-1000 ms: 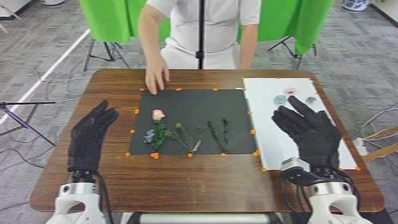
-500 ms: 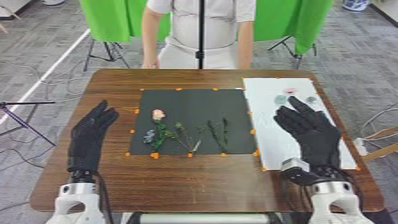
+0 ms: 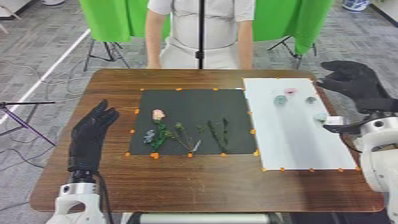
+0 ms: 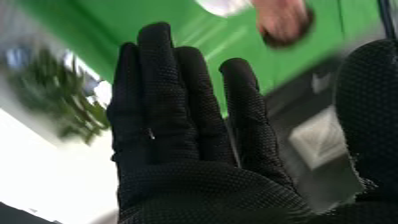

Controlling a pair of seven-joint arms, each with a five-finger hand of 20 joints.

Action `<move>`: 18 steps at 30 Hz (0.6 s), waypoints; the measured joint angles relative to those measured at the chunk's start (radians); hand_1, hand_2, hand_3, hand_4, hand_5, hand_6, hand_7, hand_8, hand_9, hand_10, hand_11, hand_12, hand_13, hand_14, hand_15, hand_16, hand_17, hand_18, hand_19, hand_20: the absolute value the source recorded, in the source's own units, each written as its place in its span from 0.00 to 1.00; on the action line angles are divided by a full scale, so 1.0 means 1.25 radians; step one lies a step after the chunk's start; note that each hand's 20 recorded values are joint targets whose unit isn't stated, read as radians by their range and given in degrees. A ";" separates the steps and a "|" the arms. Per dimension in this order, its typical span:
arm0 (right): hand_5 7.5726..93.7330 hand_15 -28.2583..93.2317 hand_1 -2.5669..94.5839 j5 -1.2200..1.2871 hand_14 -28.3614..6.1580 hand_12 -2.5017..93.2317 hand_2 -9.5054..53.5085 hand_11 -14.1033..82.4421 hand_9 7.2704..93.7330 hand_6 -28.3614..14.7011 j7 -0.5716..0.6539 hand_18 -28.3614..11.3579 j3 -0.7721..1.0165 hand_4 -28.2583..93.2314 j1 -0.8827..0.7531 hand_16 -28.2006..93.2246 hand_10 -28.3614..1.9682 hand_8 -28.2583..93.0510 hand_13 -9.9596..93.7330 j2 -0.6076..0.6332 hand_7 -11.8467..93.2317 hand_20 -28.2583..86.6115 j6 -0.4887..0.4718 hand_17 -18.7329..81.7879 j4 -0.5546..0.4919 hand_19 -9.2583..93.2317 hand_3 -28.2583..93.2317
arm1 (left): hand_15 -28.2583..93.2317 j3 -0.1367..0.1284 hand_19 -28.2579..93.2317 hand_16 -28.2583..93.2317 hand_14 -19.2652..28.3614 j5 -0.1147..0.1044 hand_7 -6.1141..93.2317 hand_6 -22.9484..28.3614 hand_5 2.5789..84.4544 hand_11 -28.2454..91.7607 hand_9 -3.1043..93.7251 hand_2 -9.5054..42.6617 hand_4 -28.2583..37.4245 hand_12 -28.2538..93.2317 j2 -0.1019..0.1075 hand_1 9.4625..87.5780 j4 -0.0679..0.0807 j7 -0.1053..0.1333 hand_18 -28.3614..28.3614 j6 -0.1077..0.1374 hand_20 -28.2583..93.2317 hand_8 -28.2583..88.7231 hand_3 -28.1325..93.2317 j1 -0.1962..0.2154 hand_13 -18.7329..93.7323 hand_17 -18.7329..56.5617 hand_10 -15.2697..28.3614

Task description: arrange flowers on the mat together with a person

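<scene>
Pickup step, probably: my right robot hand by the white sheet, fingers straight, thumb apart, next needs lowering to pinch a loose bloom.

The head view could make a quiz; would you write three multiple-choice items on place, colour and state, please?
1. Where does the long-stemmed pink flower lie?
A) white sheet
B) dark mat
C) bare wood
2. What colour is the hanging cloth?
A) green
B) red
C) blue
3. How is the left hand?
A) in a fist
B) holding a flower
C) open

1 B: its bloom lies inside the dark mat's edges. 2 A: it shows green on both sides. 3 C: its fingers extend, holding nothing.
</scene>
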 measured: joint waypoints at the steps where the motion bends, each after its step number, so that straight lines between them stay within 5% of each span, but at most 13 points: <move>1: 0.46 0.43 0.28 -0.050 0.44 0.24 0.00 0.31 0.59 0.67 0.012 0.30 -0.010 0.08 0.021 0.42 0.41 0.14 0.69 0.021 0.27 0.56 -0.040 0.48 0.013 0.57 0.82 | 0.32 0.000 0.25 0.25 0.71 0.000 0.12 0.54 0.49 0.34 0.46 0.05 0.13 0.37 0.000 0.21 0.000 0.000 0.65 0.000 0.39 0.20 0.78 0.000 0.49 0.38 0.63; 8: 0.52 0.42 0.30 -0.301 0.46 0.22 0.00 0.30 0.68 0.69 0.077 0.30 -0.118 0.08 0.148 0.41 0.43 0.14 0.74 0.109 0.26 0.55 -0.390 0.52 0.102 0.57 0.82 | 0.32 -0.001 0.25 0.25 0.71 0.001 0.12 0.54 0.49 0.35 0.46 0.05 0.13 0.37 0.001 0.21 0.000 0.000 0.65 -0.002 0.39 0.20 0.78 -0.001 0.49 0.38 0.63; 18: 0.50 0.42 0.33 -0.478 0.55 0.20 0.00 0.29 0.76 0.70 0.113 0.31 -0.138 0.08 0.179 0.43 0.48 0.15 0.85 0.100 0.25 0.55 -0.469 0.63 0.187 0.58 0.80 | 0.32 -0.004 0.25 0.25 0.71 0.002 0.13 0.51 0.50 0.34 0.46 0.04 0.14 0.37 0.001 0.21 -0.001 0.000 0.65 -0.004 0.39 0.20 0.78 0.000 0.49 0.38 0.63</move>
